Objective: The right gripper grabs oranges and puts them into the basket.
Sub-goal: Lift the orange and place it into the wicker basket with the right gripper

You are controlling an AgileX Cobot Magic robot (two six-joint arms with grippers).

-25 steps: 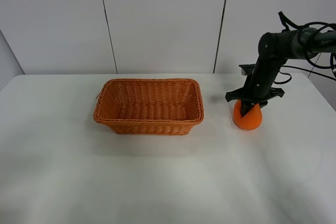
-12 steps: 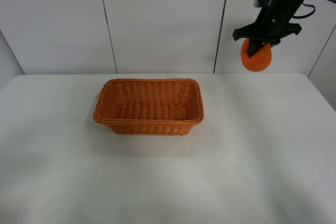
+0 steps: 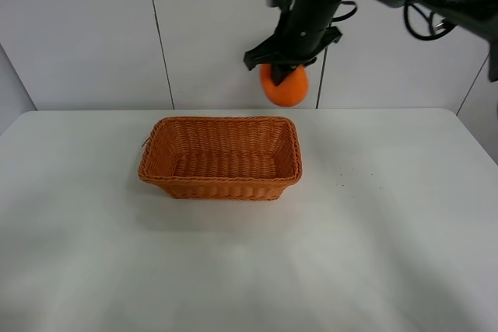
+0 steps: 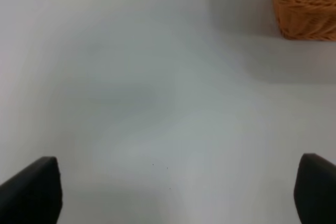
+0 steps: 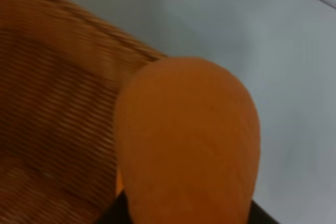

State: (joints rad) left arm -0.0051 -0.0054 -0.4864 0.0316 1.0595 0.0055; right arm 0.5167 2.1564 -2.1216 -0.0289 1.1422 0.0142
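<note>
My right gripper (image 3: 285, 72) is shut on the orange (image 3: 285, 87) and holds it high in the air, above the far right part of the wicker basket (image 3: 220, 184). The basket stands empty on the white table, left of centre. In the right wrist view the orange (image 5: 189, 140) fills the middle, with the basket's rim and weave (image 5: 47, 66) below and beside it. The left gripper's two dark fingertips (image 4: 31, 190) stand wide apart over bare table, empty, with a corner of the basket (image 4: 307, 3) in view.
The white table (image 3: 249, 270) stretches wide around the basket. A white panelled wall (image 3: 93, 29) stands behind. Small dark specks (image 3: 359, 184) lie on the table right of the basket.
My right gripper lifted the orange off the table at the right, raised it high, then carried it left to above the basket's far right part.
</note>
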